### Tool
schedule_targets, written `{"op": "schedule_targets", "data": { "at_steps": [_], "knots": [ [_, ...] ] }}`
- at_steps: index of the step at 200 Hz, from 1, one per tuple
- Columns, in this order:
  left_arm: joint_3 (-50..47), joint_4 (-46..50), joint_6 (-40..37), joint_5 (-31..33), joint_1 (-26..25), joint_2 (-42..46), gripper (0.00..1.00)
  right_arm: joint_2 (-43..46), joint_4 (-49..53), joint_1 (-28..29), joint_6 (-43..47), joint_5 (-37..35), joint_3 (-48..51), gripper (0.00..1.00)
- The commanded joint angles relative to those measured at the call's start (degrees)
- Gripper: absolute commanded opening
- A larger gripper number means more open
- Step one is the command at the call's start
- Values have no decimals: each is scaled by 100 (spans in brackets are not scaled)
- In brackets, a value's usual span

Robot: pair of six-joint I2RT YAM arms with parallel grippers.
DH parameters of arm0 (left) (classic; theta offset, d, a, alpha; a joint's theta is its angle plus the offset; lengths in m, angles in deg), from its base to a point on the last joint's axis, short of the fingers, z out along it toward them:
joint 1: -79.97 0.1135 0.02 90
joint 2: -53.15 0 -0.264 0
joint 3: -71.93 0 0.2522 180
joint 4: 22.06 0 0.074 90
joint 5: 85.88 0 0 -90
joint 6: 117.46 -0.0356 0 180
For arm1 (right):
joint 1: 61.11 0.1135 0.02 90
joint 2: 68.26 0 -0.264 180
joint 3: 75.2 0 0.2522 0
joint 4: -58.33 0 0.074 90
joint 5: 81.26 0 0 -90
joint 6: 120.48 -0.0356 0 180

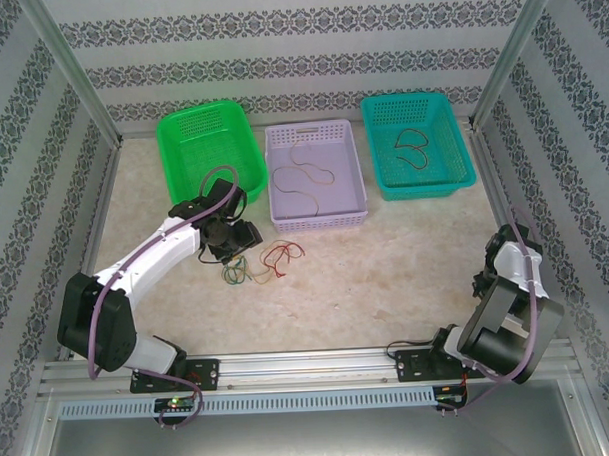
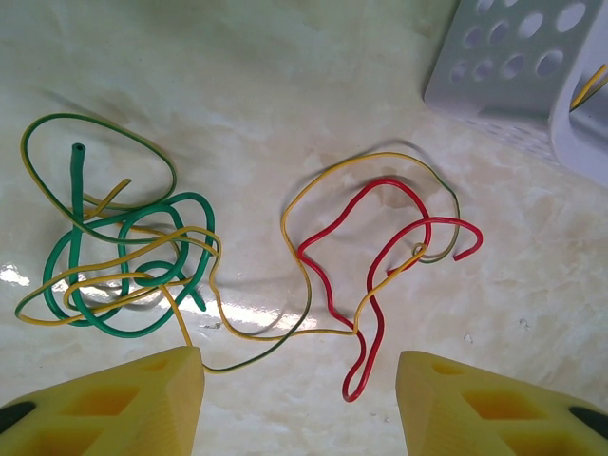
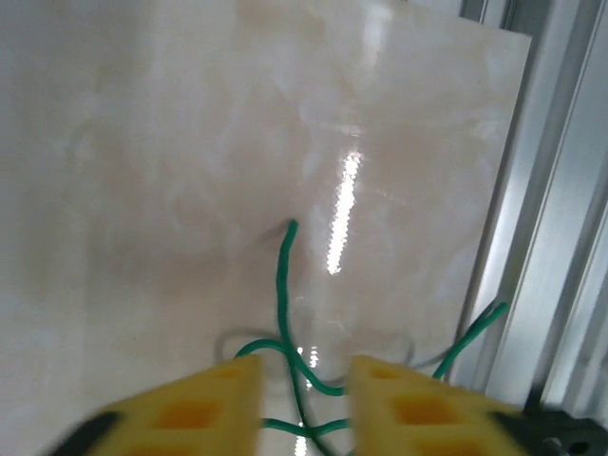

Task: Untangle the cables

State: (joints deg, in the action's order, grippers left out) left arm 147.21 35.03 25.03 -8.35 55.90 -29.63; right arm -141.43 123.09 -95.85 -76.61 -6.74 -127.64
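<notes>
- Handling: the cables (image 1: 254, 265) are thin, light, springy wires. They are judged likely to keep their curl and to slide on the glossy tabletop. Take hold at a free end or an outer loop, not at the crossings.
- Location: small tangle just in front of the lilac basket (image 1: 319, 223), off its left corner.
- Appearance: green cable (image 2: 76, 190) coiled with yellow; red cable (image 2: 385, 182) threaded through a yellow cable (image 2: 375, 155).
- Left gripper (image 2: 299, 366): fingers wide, above the tangle, holding nothing.
- Right gripper (image 3: 304, 375): well right of the basket, fingers narrow with a visible gap. A separate green strand (image 3: 282, 285) lies between them; no pinch confirmed.
</notes>
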Motion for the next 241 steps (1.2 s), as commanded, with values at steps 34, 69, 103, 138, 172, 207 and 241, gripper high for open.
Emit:
{"op": "schedule_targets", "data": {
  "at_steps": [34, 69, 103, 138, 172, 207, 241],
  "knots": [
    [363, 61, -114, -39, -71, 253, 59, 957, -127, 1370, -207, -150, -717, 0],
    [796, 236, -32, 169, -71, 297, 68, 859, -15, 2970, -458, -313, -2134, 0],
    [1389, 311, 253, 314, -71, 375, 76, 1052, -1214, 4145, -213, 551, -2533, 0],
    [1968, -137, 971, -219, -71, 285, 79, 1085, -2991, 4747, 49, 2693, -2259, 0],
    [1968, -1142, 2080, -1306, -117, -77, 75, 1017, -4924, 4986, -277, 4420, -1593, 0],
    [2031, -1813, 2237, -1729, -251, -242, 67, 803, -4726, 5238, 176, 4761, -1636, 0],
    [2100, -1872, 2451, -2504, -431, -637, 49, 757, -5089, 5257, -221, 4564, -1484, 0]
  ]
}}
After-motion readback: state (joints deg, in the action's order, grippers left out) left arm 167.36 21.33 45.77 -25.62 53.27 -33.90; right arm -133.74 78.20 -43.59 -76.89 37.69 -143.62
